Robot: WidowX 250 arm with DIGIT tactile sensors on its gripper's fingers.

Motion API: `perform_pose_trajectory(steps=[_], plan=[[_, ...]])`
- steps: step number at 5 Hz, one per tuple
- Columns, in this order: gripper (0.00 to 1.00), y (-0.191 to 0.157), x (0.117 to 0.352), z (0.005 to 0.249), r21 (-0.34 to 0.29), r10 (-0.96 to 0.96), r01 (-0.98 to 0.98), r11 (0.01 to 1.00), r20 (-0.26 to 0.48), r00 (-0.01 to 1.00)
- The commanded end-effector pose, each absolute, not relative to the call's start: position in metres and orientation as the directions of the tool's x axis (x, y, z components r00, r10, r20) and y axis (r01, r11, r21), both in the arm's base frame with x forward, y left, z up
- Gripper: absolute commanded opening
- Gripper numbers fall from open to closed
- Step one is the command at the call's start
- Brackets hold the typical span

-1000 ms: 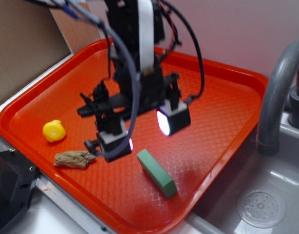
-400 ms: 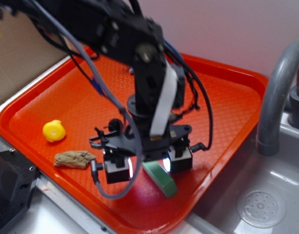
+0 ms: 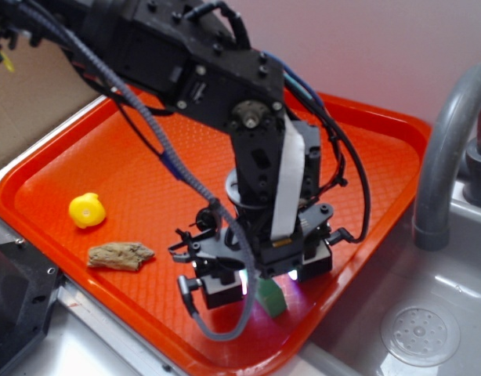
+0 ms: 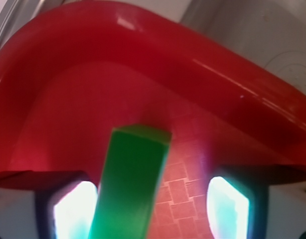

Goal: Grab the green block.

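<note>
Down comes the end effector [image 3: 265,276] from mid-tray a second ago, now straddling the green block [image 3: 270,297] near the front edge of the red tray [image 3: 366,149]. Glowing pads [image 4: 74,210] sit spread wide, released, either side of the bar [image 4: 131,181]. Yellow toy [image 3: 87,210] and brown lump [image 3: 120,255] wait by the tray's left corner.
</note>
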State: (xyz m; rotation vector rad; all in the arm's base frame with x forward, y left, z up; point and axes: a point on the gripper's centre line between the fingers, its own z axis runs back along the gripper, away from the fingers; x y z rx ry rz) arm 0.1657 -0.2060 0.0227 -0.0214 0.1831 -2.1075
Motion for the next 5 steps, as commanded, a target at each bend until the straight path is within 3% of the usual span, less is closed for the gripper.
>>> perform_pose_trajectory(steps=[1,2,3,4,5], plan=[[0.00,-0.181,0.142,0.024,-0.149,-0.850,0.848,-0.509,-0.068,-0.522],[0.00,-0.167,0.154,0.052,-0.090,-0.919,0.920,-0.381,-0.077,-0.388],[0.00,-0.142,0.174,0.099,-0.007,-0.981,0.982,-0.191,-0.044,-0.191],[0.00,-0.101,0.201,0.146,0.015,-0.998,0.998,0.058,0.031,0.057],[0.00,-0.085,0.195,0.191,-0.022,-0.953,0.953,0.303,0.028,0.303]])
